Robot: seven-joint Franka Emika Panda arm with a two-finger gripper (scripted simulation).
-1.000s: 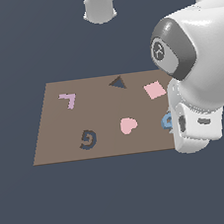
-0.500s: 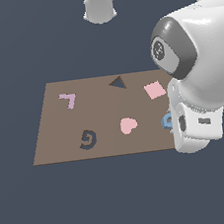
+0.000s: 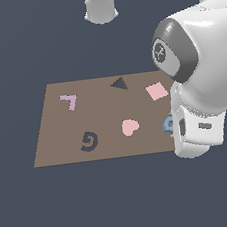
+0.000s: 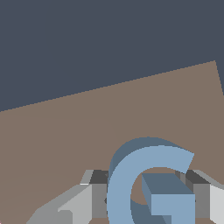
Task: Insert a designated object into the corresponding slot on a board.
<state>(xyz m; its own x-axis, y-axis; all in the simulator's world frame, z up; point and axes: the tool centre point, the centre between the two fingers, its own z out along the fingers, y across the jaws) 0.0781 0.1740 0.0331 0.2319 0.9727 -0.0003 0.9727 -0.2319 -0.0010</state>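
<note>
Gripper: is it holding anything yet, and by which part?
Cannot tell for sure. In the wrist view the fingers stand on either side of the blue G, across its lower body, but contact isn't visible.

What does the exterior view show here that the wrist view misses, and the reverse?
Only the exterior view shows the G-shaped slot, the triangular recess, the pink heart, the pink square and the lilac L-shaped piece. Only the wrist view shows the gripper with fingers on either side of the blue G piece. Both show that piece, mostly arm-hidden in the exterior view, and the brown board.
</note>
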